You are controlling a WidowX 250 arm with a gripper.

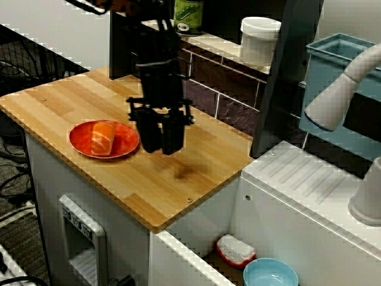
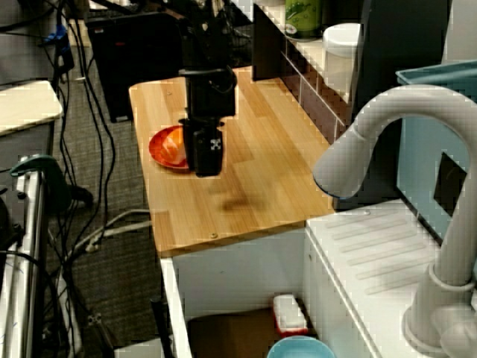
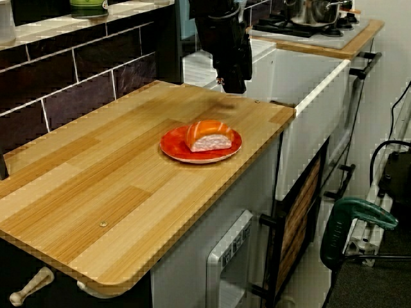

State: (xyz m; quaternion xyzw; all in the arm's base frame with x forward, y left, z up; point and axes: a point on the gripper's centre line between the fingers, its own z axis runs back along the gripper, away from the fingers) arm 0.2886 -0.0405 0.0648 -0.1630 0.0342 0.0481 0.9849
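Observation:
A red plate [image 1: 77, 146] lies on the wooden counter [image 1: 178, 190] with a piece of salmon sushi [image 1: 102, 137] on it. My black gripper [image 1: 161, 149] hangs a little above the wood just right of the plate, pointing down at a slight tilt. Its fingers stand close together with nothing between them. Its shadow falls on the bare wood beside the plate. In the view along the counter, the gripper [image 2: 207, 168] partly covers the plate [image 2: 160, 153] and sushi [image 2: 175, 142]. From the counter's far end, the gripper [image 3: 234, 86] hangs beyond the plate [image 3: 173, 149] and sushi [image 3: 209, 135].
A dark brick backsplash [image 1: 226, 89] carries a shelf with a white jar [image 1: 260, 39] and a green bottle [image 1: 188, 13]. To the right are a white sink [image 1: 309, 196] with faucet [image 1: 339, 89], and a blue bowl [image 1: 271, 274] below. A stove with a pot [image 3: 308, 9] stands beyond.

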